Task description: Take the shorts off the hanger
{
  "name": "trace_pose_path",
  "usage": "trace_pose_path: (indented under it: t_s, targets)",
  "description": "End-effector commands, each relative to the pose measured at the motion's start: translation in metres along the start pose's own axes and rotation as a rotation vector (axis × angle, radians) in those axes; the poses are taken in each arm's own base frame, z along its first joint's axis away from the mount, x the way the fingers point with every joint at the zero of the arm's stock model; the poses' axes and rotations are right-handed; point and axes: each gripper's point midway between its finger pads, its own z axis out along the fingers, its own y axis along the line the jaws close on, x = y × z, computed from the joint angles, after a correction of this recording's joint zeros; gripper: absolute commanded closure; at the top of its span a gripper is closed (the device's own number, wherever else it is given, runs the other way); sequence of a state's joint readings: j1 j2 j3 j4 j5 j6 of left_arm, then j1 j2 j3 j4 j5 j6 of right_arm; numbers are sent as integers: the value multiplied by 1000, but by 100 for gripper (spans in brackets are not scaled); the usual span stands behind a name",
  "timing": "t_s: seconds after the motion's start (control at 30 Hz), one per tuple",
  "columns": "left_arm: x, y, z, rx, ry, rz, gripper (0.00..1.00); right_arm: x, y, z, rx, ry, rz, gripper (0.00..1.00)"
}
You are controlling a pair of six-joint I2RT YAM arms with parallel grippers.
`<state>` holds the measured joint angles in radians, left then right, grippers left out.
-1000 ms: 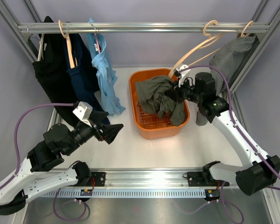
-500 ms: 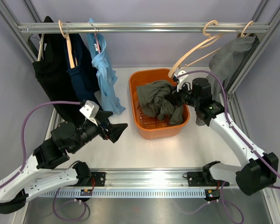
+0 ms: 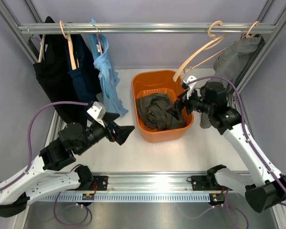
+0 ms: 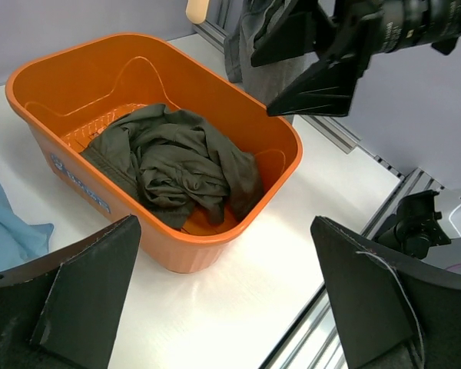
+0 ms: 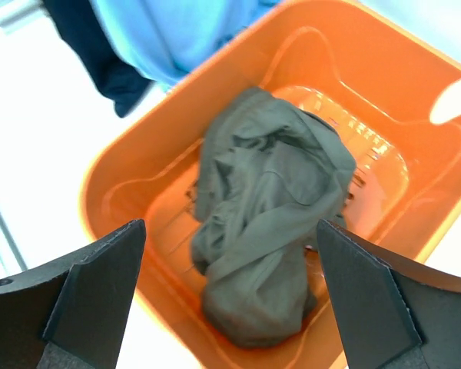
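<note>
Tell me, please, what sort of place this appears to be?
Probably a robotics lab test cell: an aluminium-frame rail hung with clothes, a left arm and right arm bolted at the table edge, and an orange basket holding the shorts.

Overhead and 2 near wrist views share the basket (image 3: pixel 162 135).

- White table (image 3: pixel 148 152), flat and matte, mostly bare.
- Orange basket (image 3: pixel 157 136) stands on it, centre, toward the back.
- Metal rail (image 3: pixel 148 182) runs along the near edge.
- Light blue garment (image 3: pixel 107 71) hangs down just left of the basket; can't tell whether its hem touches the tabletop.
</note>
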<state>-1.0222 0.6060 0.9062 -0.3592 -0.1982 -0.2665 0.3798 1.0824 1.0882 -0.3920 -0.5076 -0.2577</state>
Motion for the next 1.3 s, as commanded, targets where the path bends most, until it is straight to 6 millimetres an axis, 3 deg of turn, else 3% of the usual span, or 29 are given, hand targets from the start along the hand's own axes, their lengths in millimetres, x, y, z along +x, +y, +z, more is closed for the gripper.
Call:
trace_pose_path:
  t_s: [0.0,0.13,0.27,0.43,0.73,0.97,1.27]
  targets:
    - [-13,-11,8,44,-46,-16,1,-26,18,-21,-70,-52,0,0]
    - [-11,-12,12,45,-37,-14,1,-40,24,-36,-90,-78,48,0]
    - [-6,-14,17,54,-33,-28,1,-69,26,-51,-115,-148,176,1]
    - [-1,-17,23,59,-18,-48,1,-87,27,-53,-147,-173,275,1]
    - [14,1,31,-55,33,-87,1,-79,-1,-59,49,-98,342,1]
    - [9,32,35,-241,-22,-113,1,-60,-57,-103,503,-113,307,1]
    - [11,31,38,-234,-24,-101,1,-40,-78,-130,710,-109,331,0]
